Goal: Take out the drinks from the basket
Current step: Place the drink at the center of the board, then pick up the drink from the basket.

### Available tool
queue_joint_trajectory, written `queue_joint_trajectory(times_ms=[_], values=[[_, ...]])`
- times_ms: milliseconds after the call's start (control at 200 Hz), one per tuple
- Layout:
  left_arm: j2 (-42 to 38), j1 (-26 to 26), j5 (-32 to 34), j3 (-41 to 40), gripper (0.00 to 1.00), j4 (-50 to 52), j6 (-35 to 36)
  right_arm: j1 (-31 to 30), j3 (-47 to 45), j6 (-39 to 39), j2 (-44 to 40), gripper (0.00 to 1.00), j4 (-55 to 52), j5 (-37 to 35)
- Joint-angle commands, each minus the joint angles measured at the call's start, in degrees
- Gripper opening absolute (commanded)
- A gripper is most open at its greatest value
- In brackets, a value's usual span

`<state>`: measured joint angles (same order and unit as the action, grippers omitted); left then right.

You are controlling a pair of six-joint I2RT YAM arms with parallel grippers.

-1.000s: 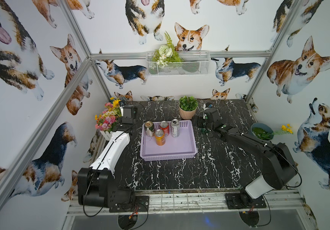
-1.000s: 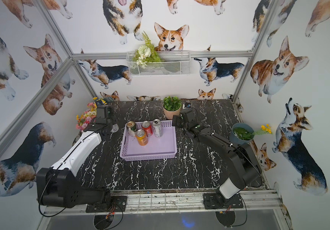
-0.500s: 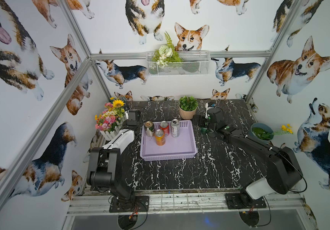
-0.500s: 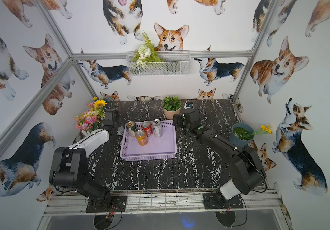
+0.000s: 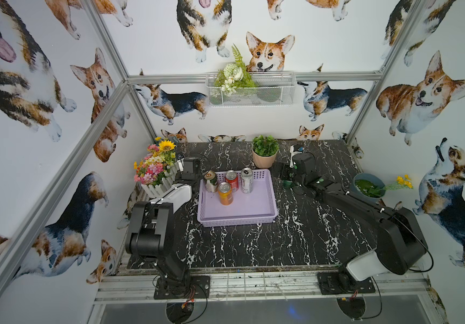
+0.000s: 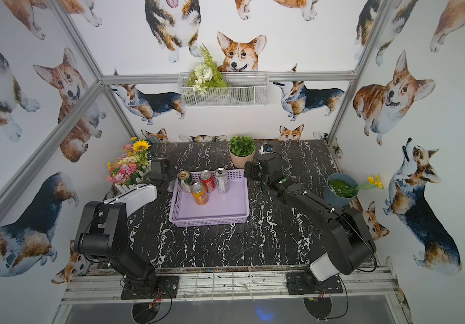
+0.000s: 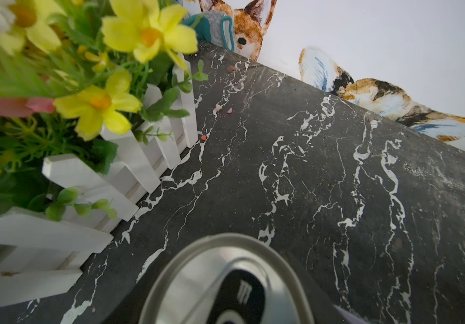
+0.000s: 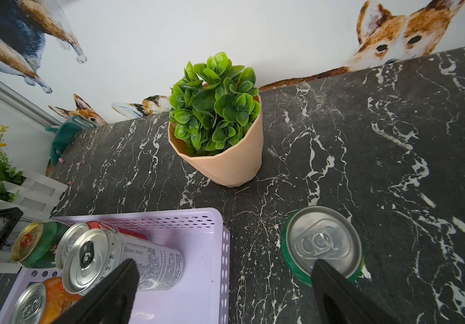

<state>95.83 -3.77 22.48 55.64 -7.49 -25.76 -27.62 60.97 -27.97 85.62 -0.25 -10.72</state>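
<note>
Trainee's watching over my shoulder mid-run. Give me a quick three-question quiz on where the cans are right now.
1. How many cans are in the basket?
2. True or false: the green can is on the table, outside the basket.
3. Which colour of can in the basket is nearest the robot's bases?

Key: 1: four. 2: true. 3: the orange can.
</note>
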Motion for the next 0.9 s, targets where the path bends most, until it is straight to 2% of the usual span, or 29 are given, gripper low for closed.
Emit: queue_joint_trajectory(times_ms=[0, 115, 335, 510, 656, 806, 896], values=[[-0.3, 0.0, 0.3, -0.2, 1.0, -1.6, -0.4, 0.1, 0.2, -0.1, 0.0, 0.97, 1.9, -0.3], [-0.5, 0.0, 0.7, -0.8, 1.0, -1.5, -0.8, 0.0, -0.1, -0.3, 0.0, 0.98, 2.0, -0.2], [-8.2, -0.1, 1.2, -1.4, 1.0, -1.1, -3.0, -1.2, 2.1, 1.1, 2.8, 0.99, 0.9, 2.1], [-15.9, -0.9, -0.5, -0.3, 1.0, 4.0, -6.4, -5.2, 10.3, 2.7, 11.4, 1.0, -2.7, 5.2], [-20.6, -1.0, -5.0, 0.5, 1.0, 10.1, -7.9, -7.0, 17.5, 2.6, 17.9, 1.0, -4.2, 7.5], [-24.7, -1.0, -8.0, 0.5, 1.0, 15.4, -7.5, -9.6, 25.9, 5.0, 24.1, 1.0, -10.0, 4.0], [-27.2, -1.0, -9.8, -0.3, 1.0, 16.4, -6.6, -10.3, 27.8, 5.3, 26.1, 1.0, -11.3, 3.6]])
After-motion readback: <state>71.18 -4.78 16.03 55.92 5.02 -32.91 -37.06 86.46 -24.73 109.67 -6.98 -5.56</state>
